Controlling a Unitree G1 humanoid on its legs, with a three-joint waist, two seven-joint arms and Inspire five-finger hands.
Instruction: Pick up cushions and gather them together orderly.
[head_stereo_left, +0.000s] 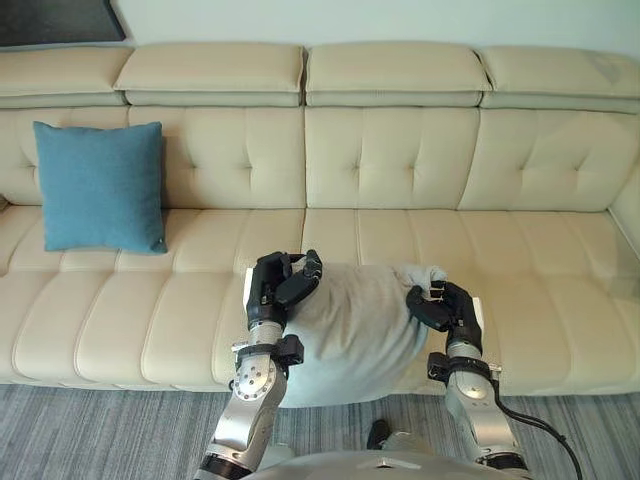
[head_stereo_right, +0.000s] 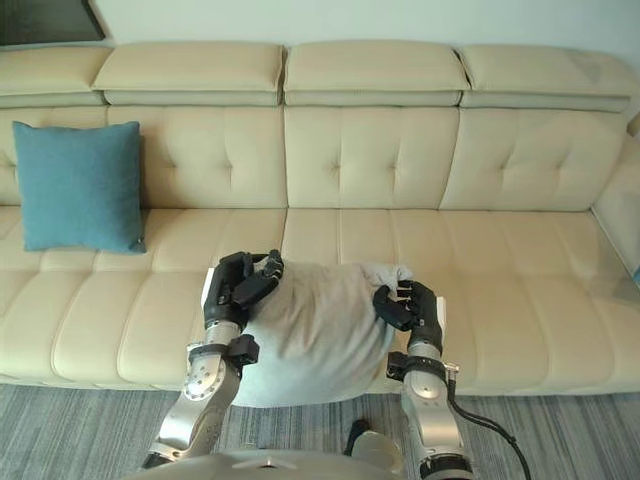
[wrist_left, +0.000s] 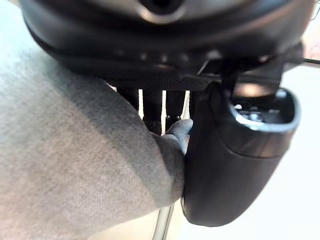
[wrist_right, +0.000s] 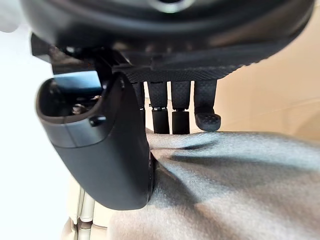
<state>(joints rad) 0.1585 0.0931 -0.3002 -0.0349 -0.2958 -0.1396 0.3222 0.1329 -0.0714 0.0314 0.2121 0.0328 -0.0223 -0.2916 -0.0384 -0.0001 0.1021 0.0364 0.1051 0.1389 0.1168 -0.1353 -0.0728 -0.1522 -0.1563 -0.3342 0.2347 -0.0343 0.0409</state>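
Fingers (wrist_left: 151, 106) on the left hand (head_stereo_left: 281, 287) are curled down with the thumb (wrist_left: 235, 160) squeezing a fold of the grey cushion (head_stereo_left: 350, 330) against them, so that hand is gripping the cushion's corner. Same on the right hand (head_stereo_left: 446, 306): its fingers (wrist_right: 180, 109) hook over the fabric edge and the thumb clamps cloth from the other side. The grey cushion is held up in the air by both hands, in front of the middle of the sofa (head_stereo_left: 560, 290), with its lower part hanging down toward the floor (head_stereo_left: 100, 430). The blue cushion (head_stereo_left: 100, 185) stands upright against the backrest near the sofa's left end, well apart from it. My worry is that both grips look like pinches on loose cover fabric at the top corners, not on the stuffing. I reckon the cover could slide out of one pinch on the carry, and the cushion would swing or flop down. A sloppy carry leftward might also tip the blue one over. The eye views give you the whole layout, both hands and the gap between the cushions. The wrist views show what those can't, namely how little cloth sits between thumb and fingers. On the right, one fingertip seems to sit just clear of the fabric.
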